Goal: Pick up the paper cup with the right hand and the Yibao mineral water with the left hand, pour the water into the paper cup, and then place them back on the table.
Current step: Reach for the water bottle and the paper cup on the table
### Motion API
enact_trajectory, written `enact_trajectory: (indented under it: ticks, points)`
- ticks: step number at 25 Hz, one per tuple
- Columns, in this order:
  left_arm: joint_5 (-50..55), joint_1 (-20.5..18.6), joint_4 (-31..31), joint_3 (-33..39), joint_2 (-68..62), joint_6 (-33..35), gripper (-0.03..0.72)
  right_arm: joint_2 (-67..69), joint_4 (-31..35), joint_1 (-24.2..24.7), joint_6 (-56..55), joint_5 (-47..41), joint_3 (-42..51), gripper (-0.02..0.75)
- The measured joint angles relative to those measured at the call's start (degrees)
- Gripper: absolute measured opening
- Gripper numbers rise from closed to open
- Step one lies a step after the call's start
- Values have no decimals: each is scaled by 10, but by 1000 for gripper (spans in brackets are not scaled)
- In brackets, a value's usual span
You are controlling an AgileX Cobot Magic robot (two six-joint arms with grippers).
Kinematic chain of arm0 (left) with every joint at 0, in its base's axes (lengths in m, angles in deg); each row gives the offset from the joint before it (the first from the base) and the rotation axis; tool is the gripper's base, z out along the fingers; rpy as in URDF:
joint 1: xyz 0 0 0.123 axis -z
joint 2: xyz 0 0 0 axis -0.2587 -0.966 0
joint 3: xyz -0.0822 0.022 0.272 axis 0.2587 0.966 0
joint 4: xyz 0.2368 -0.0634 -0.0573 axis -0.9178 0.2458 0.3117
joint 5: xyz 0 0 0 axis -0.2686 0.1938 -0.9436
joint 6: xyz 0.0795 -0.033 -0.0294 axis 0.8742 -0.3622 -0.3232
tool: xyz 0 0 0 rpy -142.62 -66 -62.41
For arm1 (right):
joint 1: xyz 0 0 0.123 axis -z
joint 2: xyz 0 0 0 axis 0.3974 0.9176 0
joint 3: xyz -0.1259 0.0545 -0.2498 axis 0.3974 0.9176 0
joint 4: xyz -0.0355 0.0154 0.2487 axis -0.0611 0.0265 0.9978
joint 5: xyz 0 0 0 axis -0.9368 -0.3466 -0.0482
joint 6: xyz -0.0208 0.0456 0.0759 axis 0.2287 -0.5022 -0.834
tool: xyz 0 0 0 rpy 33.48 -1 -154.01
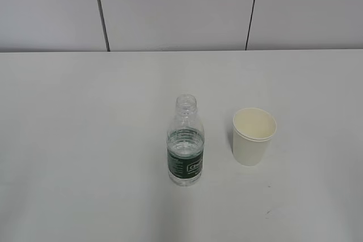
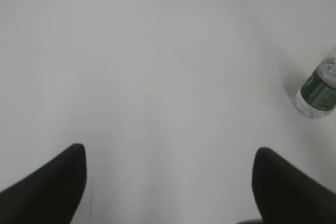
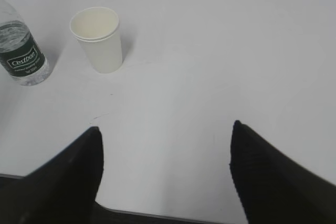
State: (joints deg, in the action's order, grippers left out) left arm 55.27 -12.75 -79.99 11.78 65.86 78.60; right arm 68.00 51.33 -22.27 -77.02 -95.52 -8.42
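Note:
The Yibao mineral water (image 1: 185,145) stands upright and capless near the middle of the white table (image 1: 85,140), its dark green label facing the camera. The paper cup (image 1: 253,136) stands upright just to its right, apart from it. Neither arm shows in the exterior view. In the left wrist view my left gripper (image 2: 169,153) is open over bare table, and the bottle (image 2: 318,92) sits far off at the right edge. In the right wrist view my right gripper (image 3: 165,129) is open and empty near the table's front edge, with the cup (image 3: 98,38) and bottle (image 3: 21,51) ahead to the left.
A pale panelled wall (image 1: 176,7) rises behind the table's far edge. The table's near edge (image 3: 157,216) shows under my right gripper. A few tiny dark specks (image 1: 267,213) mark the tabletop.

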Motion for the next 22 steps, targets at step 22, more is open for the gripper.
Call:
enact_trajectory:
  ticks: [22]
  points:
    - [-305, 0, -1, 95, 0, 0, 585, 0, 0, 0, 1, 147, 14, 613]
